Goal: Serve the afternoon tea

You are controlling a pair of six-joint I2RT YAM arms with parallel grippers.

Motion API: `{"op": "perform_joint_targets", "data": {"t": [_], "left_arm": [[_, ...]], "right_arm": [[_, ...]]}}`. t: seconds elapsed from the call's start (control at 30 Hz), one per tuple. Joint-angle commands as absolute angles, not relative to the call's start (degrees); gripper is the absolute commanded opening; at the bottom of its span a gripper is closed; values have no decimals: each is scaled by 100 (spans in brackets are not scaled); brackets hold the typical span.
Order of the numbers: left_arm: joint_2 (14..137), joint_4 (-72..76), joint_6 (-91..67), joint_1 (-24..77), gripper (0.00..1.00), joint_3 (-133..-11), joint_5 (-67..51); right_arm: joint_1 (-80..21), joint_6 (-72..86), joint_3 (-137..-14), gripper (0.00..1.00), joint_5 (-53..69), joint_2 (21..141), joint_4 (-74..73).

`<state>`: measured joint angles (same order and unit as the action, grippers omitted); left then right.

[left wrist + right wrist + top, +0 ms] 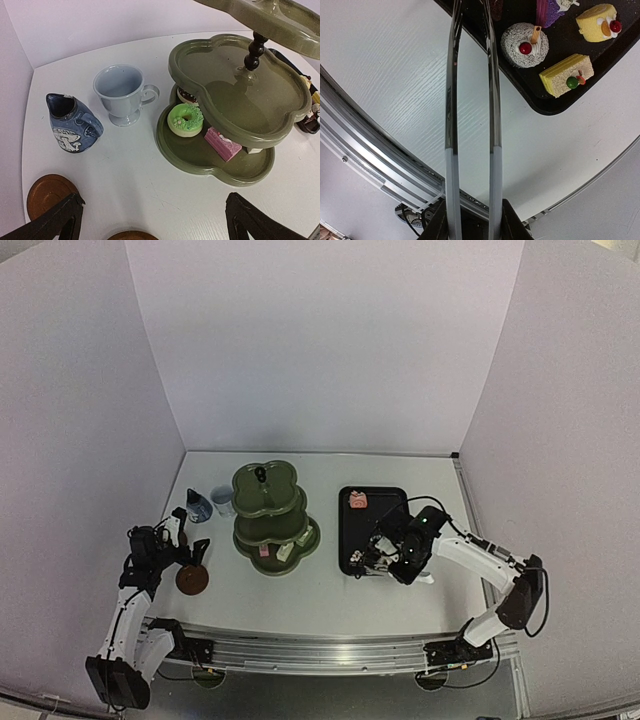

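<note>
The dark green three-tier stand [246, 487] stands left of centre. Its bottom tier [200, 157] holds a green doughnut [185, 120], a pink slice [223, 143] and a dark doughnut [187, 95] behind; the middle tier [240, 100] is bare. The white cup [122, 94] and blue jug [70, 123] stand left of it. My left gripper [152, 227] is open and empty, low over the table. My right gripper [472, 225] is shut on the metal tongs [451, 100], whose tips reach the black tray's near left corner. The tray [520, 77] holds a grey cherry cake [525, 46], a yellow slice [566, 75] and a yellow roll [596, 22].
Two brown coasters [47, 192] lie near my left gripper [187, 545], one [192, 580] just under it. A pink pastry [358, 500] sits at the far end of the tray [388, 505]. White walls close in three sides. A metal rail [365, 150] runs along the near edge.
</note>
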<state>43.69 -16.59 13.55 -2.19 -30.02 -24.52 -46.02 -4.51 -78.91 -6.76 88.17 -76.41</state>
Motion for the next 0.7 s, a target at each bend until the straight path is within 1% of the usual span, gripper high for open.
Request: {"op": "perform_joint_targets", "data": {"t": [0.0,0.17,0.67], "left_arm": [[4464,-1620,1444,-202,100,-3140,-2581],[4534,-1613,1477,-203,100,-3189,-2601],[4463,-1740,1514,-203,100,-3156,-2576]], "right_arm": [[-4591,-496,-8203,28,-705,8518,-7767],[-4485,-617,-8294,28,-857,8521,-7764],[-4226,-961,-8095,32,-675,8918,-7737]]}}
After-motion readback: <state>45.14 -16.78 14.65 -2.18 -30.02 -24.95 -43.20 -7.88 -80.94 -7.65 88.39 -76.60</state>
